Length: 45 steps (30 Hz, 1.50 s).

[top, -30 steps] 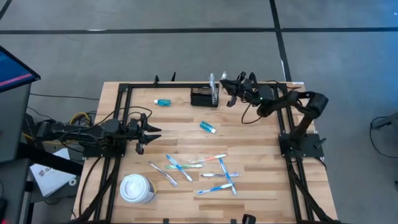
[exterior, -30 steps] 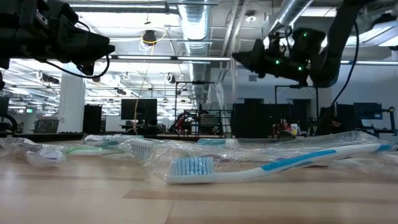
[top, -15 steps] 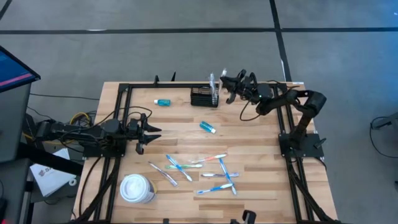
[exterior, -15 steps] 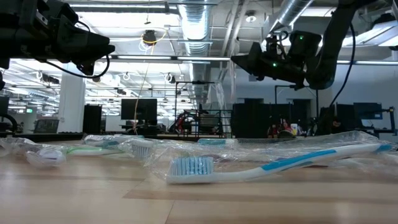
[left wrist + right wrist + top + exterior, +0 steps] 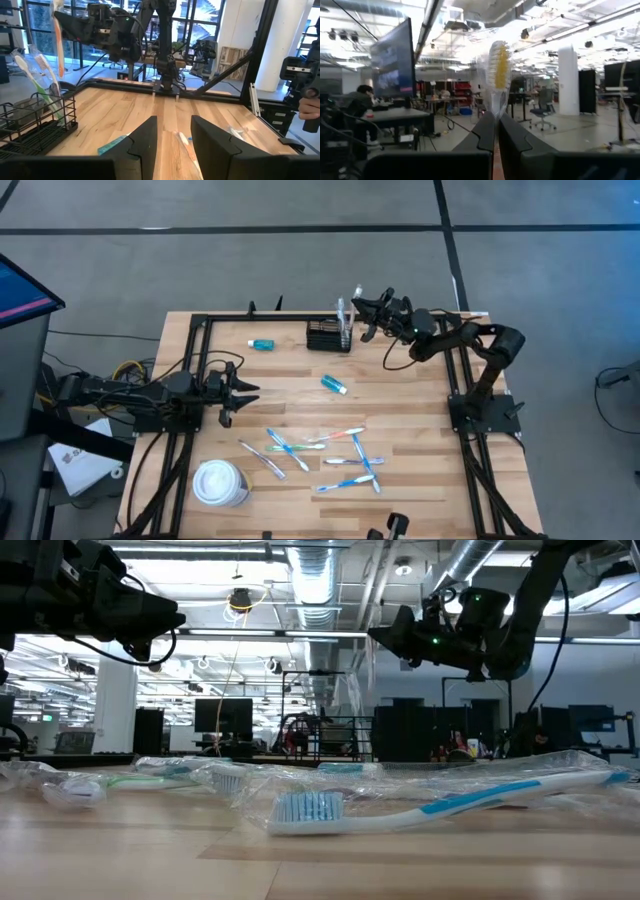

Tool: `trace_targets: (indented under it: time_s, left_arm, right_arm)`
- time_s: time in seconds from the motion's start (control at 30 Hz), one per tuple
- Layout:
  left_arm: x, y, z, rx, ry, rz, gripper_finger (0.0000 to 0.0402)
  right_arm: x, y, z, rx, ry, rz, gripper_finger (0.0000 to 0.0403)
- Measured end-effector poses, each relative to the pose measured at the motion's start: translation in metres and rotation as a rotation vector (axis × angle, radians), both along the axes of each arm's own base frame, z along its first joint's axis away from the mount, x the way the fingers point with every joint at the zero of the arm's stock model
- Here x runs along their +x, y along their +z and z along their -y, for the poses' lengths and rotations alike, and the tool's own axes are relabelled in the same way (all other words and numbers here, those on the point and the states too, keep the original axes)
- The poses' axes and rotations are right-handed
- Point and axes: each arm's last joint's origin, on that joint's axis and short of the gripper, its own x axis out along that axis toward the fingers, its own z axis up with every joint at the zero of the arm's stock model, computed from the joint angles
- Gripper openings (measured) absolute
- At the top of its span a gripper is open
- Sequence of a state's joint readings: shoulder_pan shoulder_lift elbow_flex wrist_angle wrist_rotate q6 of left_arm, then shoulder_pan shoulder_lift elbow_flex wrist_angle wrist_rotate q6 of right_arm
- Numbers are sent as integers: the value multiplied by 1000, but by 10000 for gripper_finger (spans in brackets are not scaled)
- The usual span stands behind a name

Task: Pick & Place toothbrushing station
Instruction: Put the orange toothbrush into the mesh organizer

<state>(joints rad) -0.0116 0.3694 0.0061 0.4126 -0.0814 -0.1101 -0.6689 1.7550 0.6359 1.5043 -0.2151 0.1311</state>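
The toothbrushing station (image 5: 329, 336) stands at the tabletop's (image 5: 410, 440) far edge, toothbrushes already upright in its right end. The right pincer (image 5: 360, 309), pinching an orange toothbrush (image 5: 497, 75), has drifted left over the last second and now hangs just above that end, so a drop-in looks close. The left pincer (image 5: 172, 137) waits, spread, left of centre. More toothbrushes (image 5: 322, 456) and a white cup (image 5: 220, 483) lie near; a workshop lies beyond.

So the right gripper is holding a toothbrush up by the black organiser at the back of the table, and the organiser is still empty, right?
Not quite. The right gripper does hold a toothbrush by the black organiser at the back of the table, but the organiser is not empty: the left wrist view shows two toothbrushes already standing in it.
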Motion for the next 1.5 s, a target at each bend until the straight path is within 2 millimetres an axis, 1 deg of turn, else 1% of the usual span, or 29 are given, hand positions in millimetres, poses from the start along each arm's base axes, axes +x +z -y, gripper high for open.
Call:
trace_targets:
  time_s: [0.13,0.9,1.0,1.23,1.5]
  left_arm:
    - [0,0,0,0,0,0,113]
    - [0,1,0,0,1,9,113]
    - [0,1,0,28,3,8,113]
    - [0,2,0,53,5,13,113]
    - [0,2,0,53,5,14,113]
  right_arm:
    - [1,-3,1,17,-9,-29,0]
    - [1,-6,2,29,-38,-52,0]
    - [1,-6,2,29,-38,-51,0]
    - [9,-2,5,22,-40,-84,0]
    - [9,-2,5,33,-40,-84,0]
